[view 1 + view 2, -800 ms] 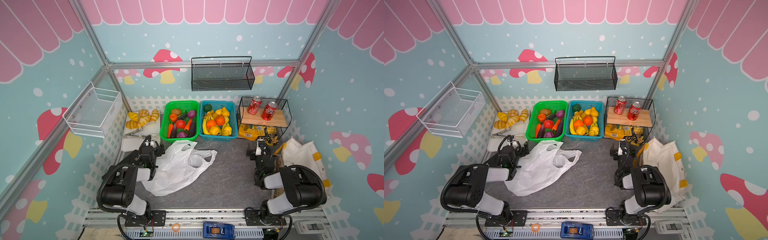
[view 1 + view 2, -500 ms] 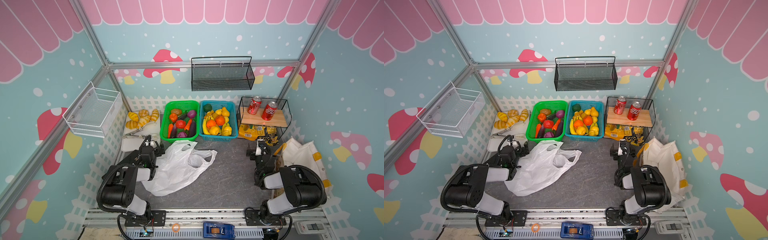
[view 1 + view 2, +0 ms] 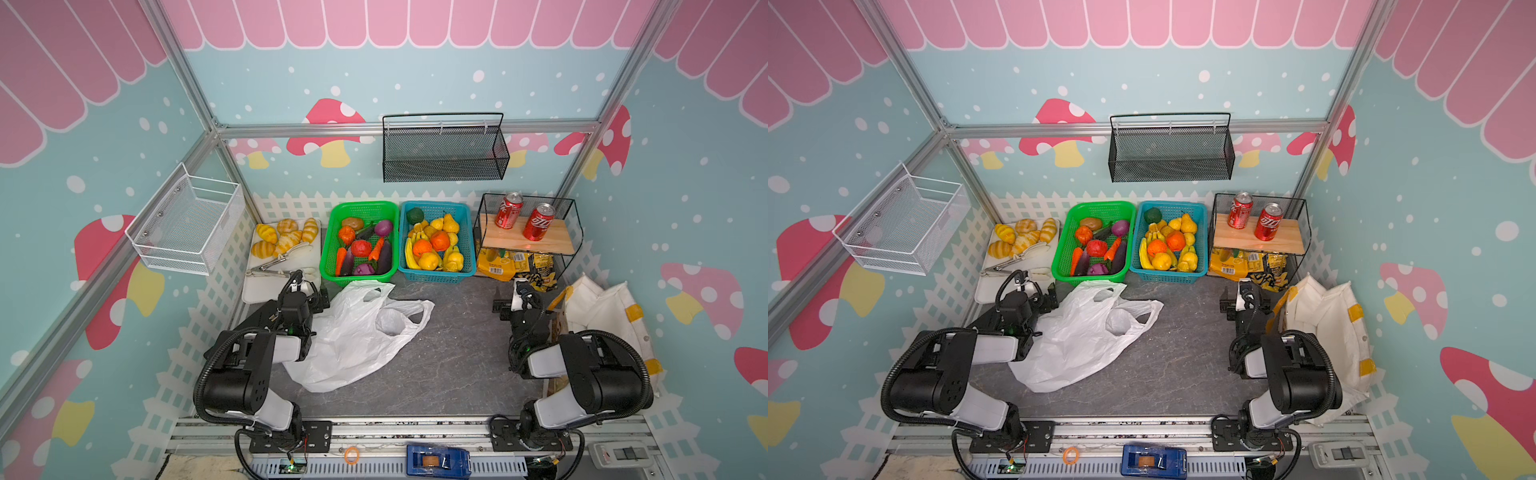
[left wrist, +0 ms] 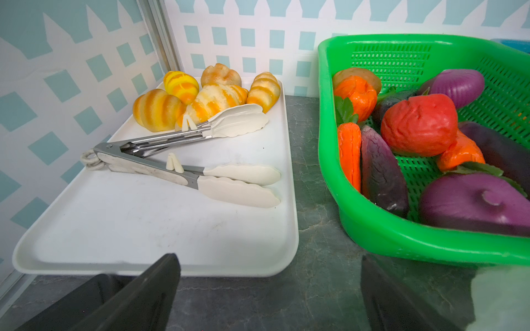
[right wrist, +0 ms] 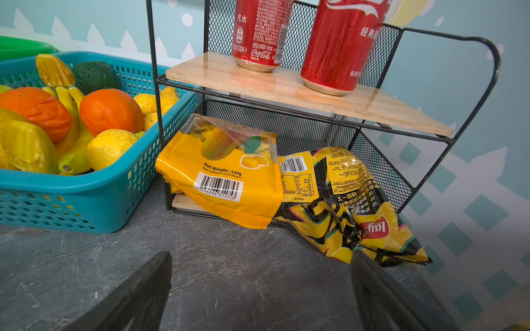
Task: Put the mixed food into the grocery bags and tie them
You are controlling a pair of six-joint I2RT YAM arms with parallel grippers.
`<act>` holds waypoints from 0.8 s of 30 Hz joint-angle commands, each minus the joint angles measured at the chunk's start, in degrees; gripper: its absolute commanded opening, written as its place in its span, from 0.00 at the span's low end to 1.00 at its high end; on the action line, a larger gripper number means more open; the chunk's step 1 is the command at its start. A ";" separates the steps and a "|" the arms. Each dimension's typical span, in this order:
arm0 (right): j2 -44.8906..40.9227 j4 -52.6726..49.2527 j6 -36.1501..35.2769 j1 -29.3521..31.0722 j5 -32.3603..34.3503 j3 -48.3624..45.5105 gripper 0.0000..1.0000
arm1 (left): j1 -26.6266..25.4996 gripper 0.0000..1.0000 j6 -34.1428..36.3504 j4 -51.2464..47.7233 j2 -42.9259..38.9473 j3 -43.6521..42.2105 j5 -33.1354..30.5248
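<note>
A crinkly white plastic bag [image 3: 357, 332] [image 3: 1084, 332] lies flat on the dark table, its handle loops towards the baskets. The cream tote with yellow patches [image 3: 606, 316] [image 3: 1325, 316] slumps at the right edge. Orange and yellow toy fruits [image 3: 439, 240] [image 5: 110, 111] fill the teal basket [image 3: 434, 204]. Yellow-and-black snack packets [image 3: 515, 262] [image 5: 358, 206] lie under the wire rack. My left gripper [image 3: 309, 291] [image 4: 268, 263] rests open and empty beside the bag. In front of the packets, my right gripper [image 3: 509, 297] [image 5: 259, 258] stands open, holding nothing.
A green basket [image 3: 361, 205] [image 4: 372, 229] holds toy vegetables. Bread rolls and tongs [image 4: 186, 160] sit on a white tray [image 3: 266, 291]. Two red cans [image 3: 538, 222] stand on the rack's wooden shelf. Wire baskets hang on the left and back walls.
</note>
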 commanded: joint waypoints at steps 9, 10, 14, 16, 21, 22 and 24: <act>0.27 1.78 0.01 -0.22 -0.68 -0.02 0.98 | -0.03 0.99 0.04 1.57 -0.25 0.94 0.00; 0.27 1.74 -0.01 -0.22 -0.61 -0.02 0.98 | -0.04 0.99 0.02 1.58 -0.25 0.94 -0.05; 0.31 1.72 0.01 -0.27 -0.61 -0.02 0.98 | -0.06 1.00 0.02 1.57 -0.25 0.94 -0.01; 0.13 1.88 -0.05 -0.20 -0.44 -0.23 0.98 | 0.01 1.00 0.07 1.72 -0.33 0.81 -0.11; -10.63 -5.38 -1.74 2.28 3.91 -0.47 0.98 | -0.06 1.00 -0.74 -2.95 -7.19 0.37 -2.62; -12.66 -7.38 -2.33 2.87 4.47 -0.30 0.98 | -0.12 1.00 -0.86 -5.95 -10.03 0.69 -2.94; -17.49 -10.44 -1.96 4.67 5.34 0.46 0.98 | -0.20 1.00 -3.25 -12.61 -16.45 1.55 -5.79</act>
